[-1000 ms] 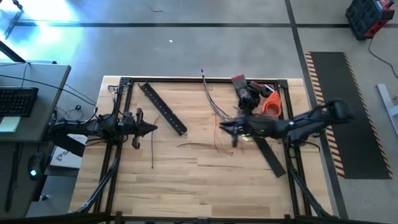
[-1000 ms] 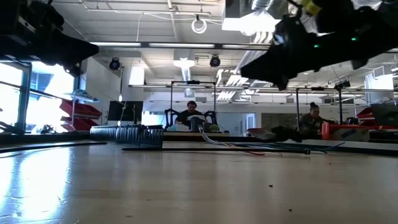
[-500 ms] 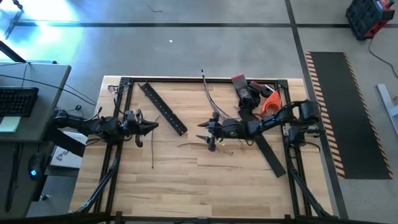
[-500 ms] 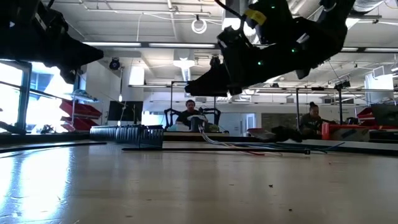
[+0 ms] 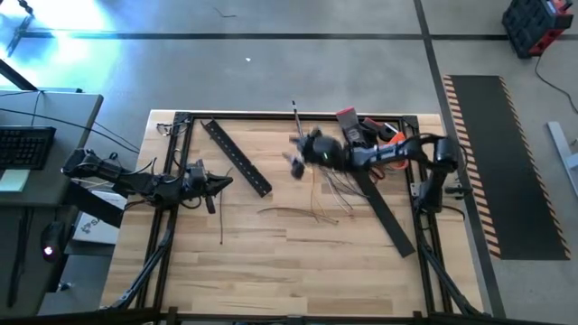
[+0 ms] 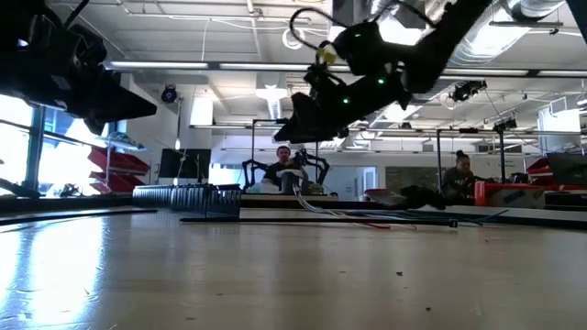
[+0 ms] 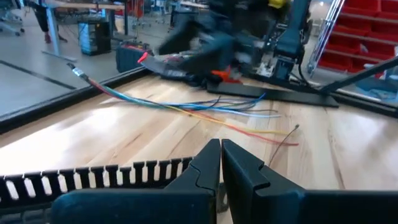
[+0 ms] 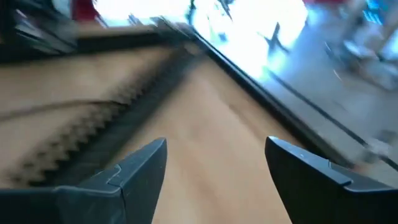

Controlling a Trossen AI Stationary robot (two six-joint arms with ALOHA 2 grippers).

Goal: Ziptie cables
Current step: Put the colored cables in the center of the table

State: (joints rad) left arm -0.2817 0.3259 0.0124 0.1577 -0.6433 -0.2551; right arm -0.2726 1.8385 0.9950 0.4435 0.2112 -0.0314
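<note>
Tabletop (image 5: pixel 271 262): cables (image 5: pixel 312 153) lengthwise, rear-to-front.

Pale smooth wood table (image 5: pixel 271 262), matt black perforated bar (image 5: pixel 237 157)

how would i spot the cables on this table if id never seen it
Start at the table's far edge, where the right tool hangs open above the wood. The cables fan from there toward the middle. They are hair-thin loose strands, unlike the flat black slotted bar lying to their left.
</note>
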